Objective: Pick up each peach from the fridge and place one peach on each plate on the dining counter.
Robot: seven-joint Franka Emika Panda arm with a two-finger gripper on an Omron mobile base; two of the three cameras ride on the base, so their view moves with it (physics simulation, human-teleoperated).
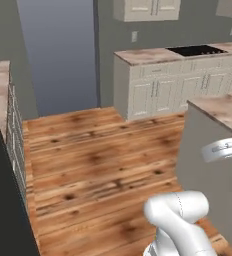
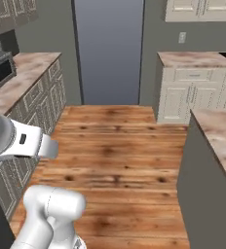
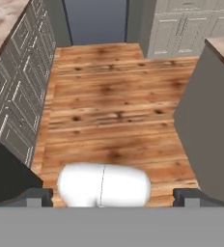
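Facing down a long stretch of plank floor (image 1: 93, 160) toward a tall blue-grey doorway (image 2: 108, 48) at twelve o'clock, I judge the task barely begun, or at best between stages: no peach, no plate and no fridge is anywhere in front of me, so I cannot tell whether any fruit has already been delivered. At about three o'clock stands a grey-sided island with a veined marble top, which I take to be the dining counter (image 2: 222, 131); the bare strip of its top that I can see carries nothing. Farther off, at about one o'clock, runs the cream-fronted counter with the black cooktop (image 1: 197, 50), which is not my goal. At nine o'clock a row of panelled cabinets under another marble counter (image 2: 22, 78) carries a small microwave (image 2: 0, 68) at its near end. My claw (image 3: 113, 200) points down at the floor, its two dark fingertips (image 3: 36, 197) set wide apart and nothing between them, so I am carrying no fruit. Finding the fridge, opening it and making at least one, probably two, peach runs to the plates all appear to lie ahead.
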